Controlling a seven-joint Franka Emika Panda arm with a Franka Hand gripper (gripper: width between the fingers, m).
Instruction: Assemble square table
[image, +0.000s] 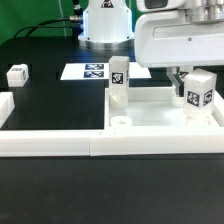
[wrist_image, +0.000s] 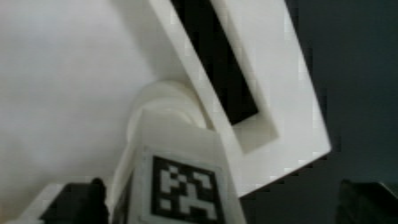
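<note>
- The large white plastic square slab with a raised rim (image: 150, 122) is lying on the black table (image: 50, 110), toward the exterior view's right, just behind the long white border bars (image: 60, 143).
- Three short white tagged block legs are standing upright on it: the first leg (image: 119, 82) at a far corner, the second leg (image: 199, 90) under the arm, the third just behind it.
- The gripper (wrist_image: 222, 208) is straddling the second leg with jaws spread wide and both fingertips clear of it, holding nothing.
- A fourth leg (image: 17, 74) is lying loose, well apart from the slab. An empty hole (image: 121, 121) is showing, so some of the job is probably waiting.

Square table slab (image: 150, 108) white; legs (image: 119, 82) white with black-and-white square patterning; worktop (image: 50, 112) black; marker board (image: 88, 72) white, black-patterned.
</note>
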